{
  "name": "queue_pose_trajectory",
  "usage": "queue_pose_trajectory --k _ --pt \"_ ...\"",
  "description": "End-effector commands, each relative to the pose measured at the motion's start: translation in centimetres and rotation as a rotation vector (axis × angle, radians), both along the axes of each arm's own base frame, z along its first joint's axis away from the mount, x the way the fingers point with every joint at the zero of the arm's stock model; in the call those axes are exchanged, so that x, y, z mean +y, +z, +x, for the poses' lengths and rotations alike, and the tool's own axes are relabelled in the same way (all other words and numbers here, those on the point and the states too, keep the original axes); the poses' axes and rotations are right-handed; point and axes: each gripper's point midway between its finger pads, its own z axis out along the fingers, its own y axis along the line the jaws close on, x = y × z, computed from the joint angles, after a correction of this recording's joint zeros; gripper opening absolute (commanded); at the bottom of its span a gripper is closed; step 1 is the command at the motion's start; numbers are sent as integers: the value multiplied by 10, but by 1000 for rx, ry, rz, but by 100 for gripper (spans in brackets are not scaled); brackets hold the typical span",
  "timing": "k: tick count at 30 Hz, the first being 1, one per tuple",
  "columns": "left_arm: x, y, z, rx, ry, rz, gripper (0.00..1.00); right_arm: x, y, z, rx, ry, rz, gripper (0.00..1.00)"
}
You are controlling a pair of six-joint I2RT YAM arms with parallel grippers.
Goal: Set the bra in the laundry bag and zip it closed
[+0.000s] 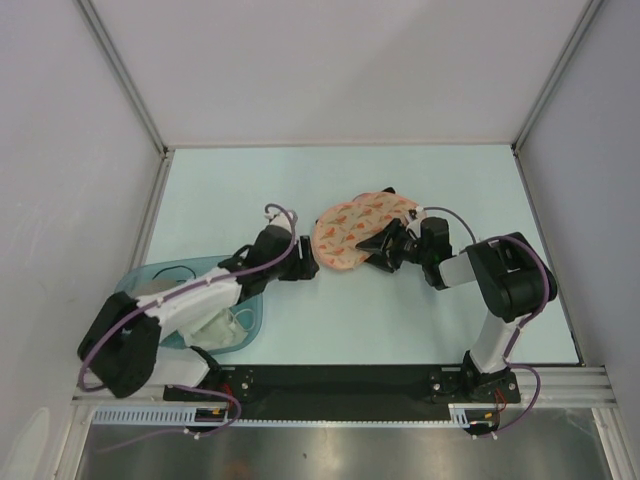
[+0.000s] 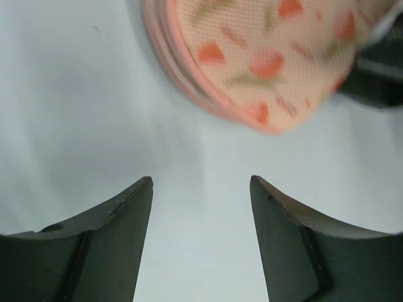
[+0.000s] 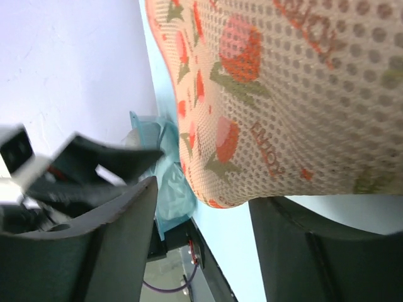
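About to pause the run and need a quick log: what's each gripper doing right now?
Left gripper: open, empty, just short of the laundry bag.
Right gripper: open at the bag's edge, which covers one fingertip.

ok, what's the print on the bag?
Peach mesh bag with orange-red flowers on green stems; clearest in the right wrist view.

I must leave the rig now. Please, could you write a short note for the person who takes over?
Left hand: open, empty, just short of the bag's left edge.
Right hand: open, low at the bag's right side, with the bag's edge between its fingers; no clear grip.
Bag: between the two hands, its halves lying together.
Bra: a black part shows past the bag's back edge; the rest possibly inside.
Done: unclear.
Left: confirm the bra is inside, then check the zip, which I cannot make out, and close it.
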Motion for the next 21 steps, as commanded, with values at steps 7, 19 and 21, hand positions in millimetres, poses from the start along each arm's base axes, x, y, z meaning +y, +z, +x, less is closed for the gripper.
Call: queue_pose_trajectory --k 7,19,21 --pt "-77 29 -45 -122 -185 -249 57 9 30 14 -61 -7 94 66" --pt "-103 30 0 -277 -135 -138 52 17 38 20 139 -121 192 59" --pt "-105 28 5 -290 -132 -126 52 19 38 22 157 -140 199 59"
